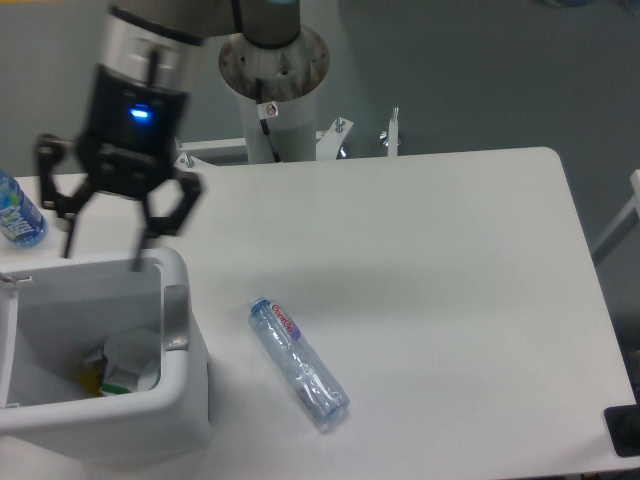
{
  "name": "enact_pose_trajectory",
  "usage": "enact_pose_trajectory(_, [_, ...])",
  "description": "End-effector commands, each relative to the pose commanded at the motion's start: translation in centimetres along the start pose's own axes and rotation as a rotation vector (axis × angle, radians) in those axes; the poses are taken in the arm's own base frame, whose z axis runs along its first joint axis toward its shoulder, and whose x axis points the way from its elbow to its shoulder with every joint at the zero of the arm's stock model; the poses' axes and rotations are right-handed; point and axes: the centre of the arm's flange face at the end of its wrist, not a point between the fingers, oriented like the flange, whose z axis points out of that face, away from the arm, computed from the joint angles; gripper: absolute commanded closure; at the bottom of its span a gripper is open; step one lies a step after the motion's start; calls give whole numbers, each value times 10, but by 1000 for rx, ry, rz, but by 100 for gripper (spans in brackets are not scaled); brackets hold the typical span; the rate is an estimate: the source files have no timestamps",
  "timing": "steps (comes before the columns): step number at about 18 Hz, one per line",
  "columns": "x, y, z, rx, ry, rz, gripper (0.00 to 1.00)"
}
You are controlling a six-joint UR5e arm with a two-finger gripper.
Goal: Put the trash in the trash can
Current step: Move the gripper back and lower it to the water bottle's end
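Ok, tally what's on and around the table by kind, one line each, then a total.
Bottles: 2, a clear bottle lying on the table and a blue-label bottle at the left edge.
Bins: 1, the white trash can.
Scraps in the bin: 2 visible, a white-and-green one and a yellow one.
Total: 5

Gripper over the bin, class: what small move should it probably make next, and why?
Probably swing toward the clear bottle lying on the table. The gripper hangs open and empty above the trash can, scraps are already inside, and the bottle is still outside.
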Motion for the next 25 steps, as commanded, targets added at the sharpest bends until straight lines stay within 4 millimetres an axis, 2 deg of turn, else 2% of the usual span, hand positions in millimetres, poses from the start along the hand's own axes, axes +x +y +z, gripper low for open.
enact_pose_trajectory(2, [-45,-19,12,13,-43,-48,0])
enact_pose_trajectory(5, [-82,-25,30,15,-139,-73,0])
enact_pose_trajectory(10, [-142,-17,100,-82,-306,-96,0])
enact_pose_trajectory(15, [-188,-1,170,-189,-360,-115,0])
enact_pose_trajectory(18, [-201,7,200,-219,-369,-118,0])
enact_pose_trajectory(19, [-199,12,217,-227,-365,-107,0])
enact_pose_trajectory(21, [-204,20,239,-248,-364,-103,0])
enact_pose_trajectory(24, [-203,33,267,-285,-372,-89,0])
enact_pose_trajectory(25, [-194,38,276,-295,-379,-73,0])
